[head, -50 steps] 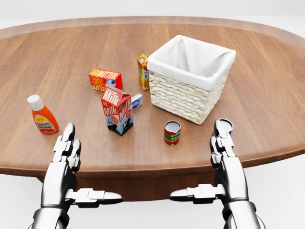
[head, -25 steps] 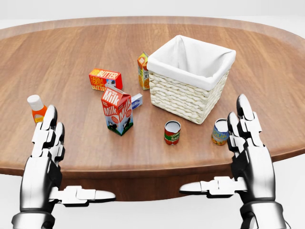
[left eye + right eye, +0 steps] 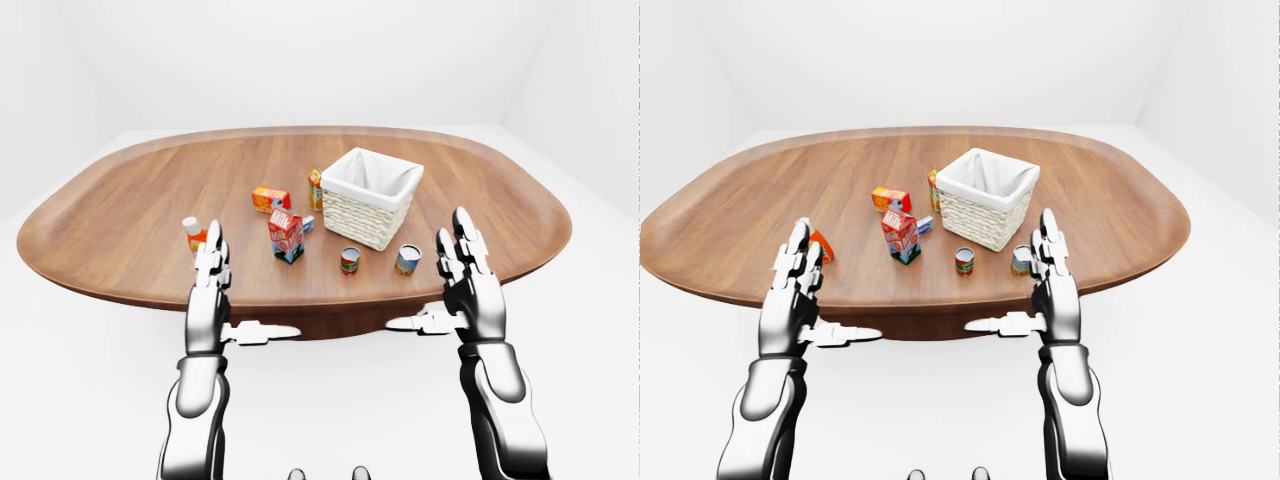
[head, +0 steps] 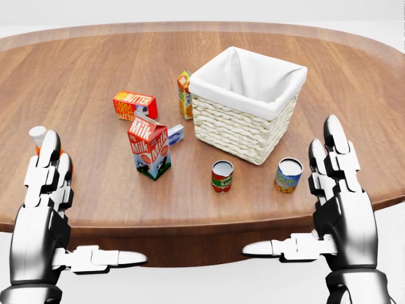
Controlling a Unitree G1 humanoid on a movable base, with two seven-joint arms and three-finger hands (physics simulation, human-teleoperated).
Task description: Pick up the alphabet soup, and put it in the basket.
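Note:
The alphabet soup can (image 4: pixel 288 175), with a blue and yellow label, stands upright on the wooden table (image 4: pixel 95 63), just below the right corner of the white-lined wicker basket (image 4: pixel 243 104). My right hand (image 4: pixel 302 212) is open, palm turned inward, just right of the can and not touching it. My left hand (image 4: pixel 88 212) is open at the table's near edge on the left, far from the can. Both hands are empty.
A red and green can (image 4: pixel 222 175) stands left of the soup. A milk carton (image 4: pixel 149 146), a butter box (image 4: pixel 135 106) and an orange carton (image 4: pixel 184 86) stand left of the basket. A ketchup bottle (image 4: pixel 36 138) is half hidden behind my left fingers.
Both hands have risen and spread apart. The soup can, hidden behind my right fingers before, now shows. The whole picture has shifted a little, so the camera moved.

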